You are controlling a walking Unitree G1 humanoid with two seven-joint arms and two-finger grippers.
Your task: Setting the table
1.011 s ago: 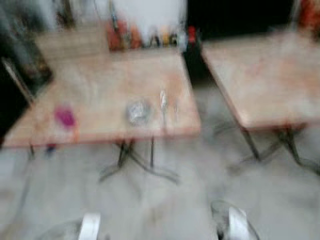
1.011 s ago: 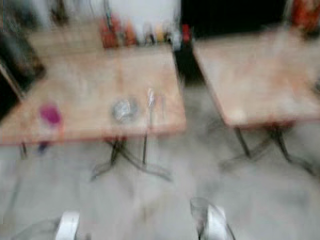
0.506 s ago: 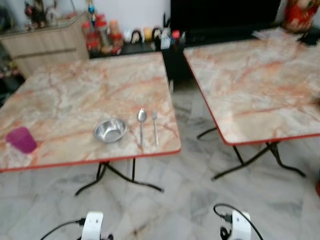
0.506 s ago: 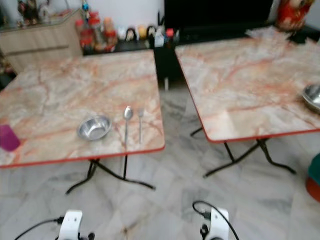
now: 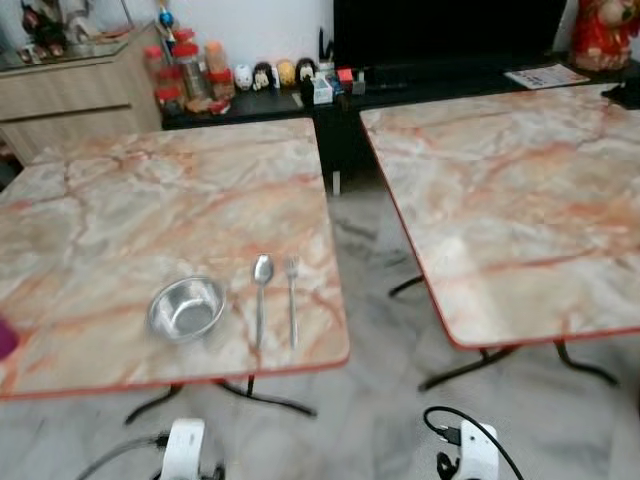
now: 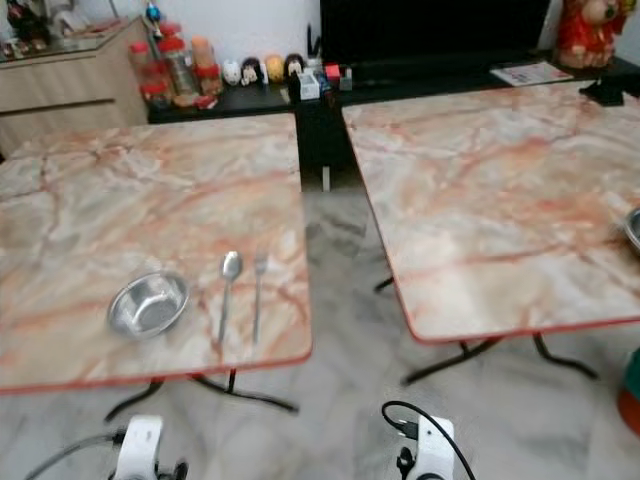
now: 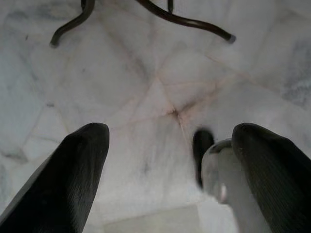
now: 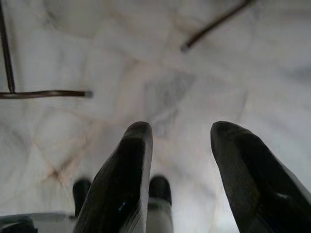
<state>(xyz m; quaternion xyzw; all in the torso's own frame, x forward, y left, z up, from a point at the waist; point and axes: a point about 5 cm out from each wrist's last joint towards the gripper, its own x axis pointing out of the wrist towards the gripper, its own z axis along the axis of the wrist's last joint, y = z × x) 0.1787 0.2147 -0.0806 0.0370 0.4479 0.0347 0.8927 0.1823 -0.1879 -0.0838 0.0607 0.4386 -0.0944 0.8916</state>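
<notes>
Marble-patterned table (image 5: 150, 190) with a red edge stood on the robot's left, a second table (image 5: 520, 190) of the same look on its right, a strip of grey marble floor (image 5: 370, 260) between them. Steel bowl (image 5: 186, 308) sat upright near the front edge of the left table. Spoon (image 5: 261, 296) lay just beside the bowl on its right, fork (image 5: 292, 310) just beside the spoon, both handles toward the robot, roughly parallel, apart from each other. Purple thing (image 5: 5, 340) was cut off at the left table's edge, too little shown to name. In the right eye view the rim of another bowl (image 6: 632, 228) showed at the right side of the second table. Behind the tables ran a dark low shelf with jars (image 5: 185, 75) and small figures (image 5: 265, 74); a wooden cabinet (image 5: 70, 90) stood to the left of it.

Both arms hung low over the floor. Left pincer (image 7: 170, 160) was open, fingers (image 7: 73, 179) wide apart, nothing between them, table legs above on the floor. Right pincer (image 8: 180, 160) was open too, fingers (image 8: 129, 179) spread less wide, empty, over bare floor.
</notes>
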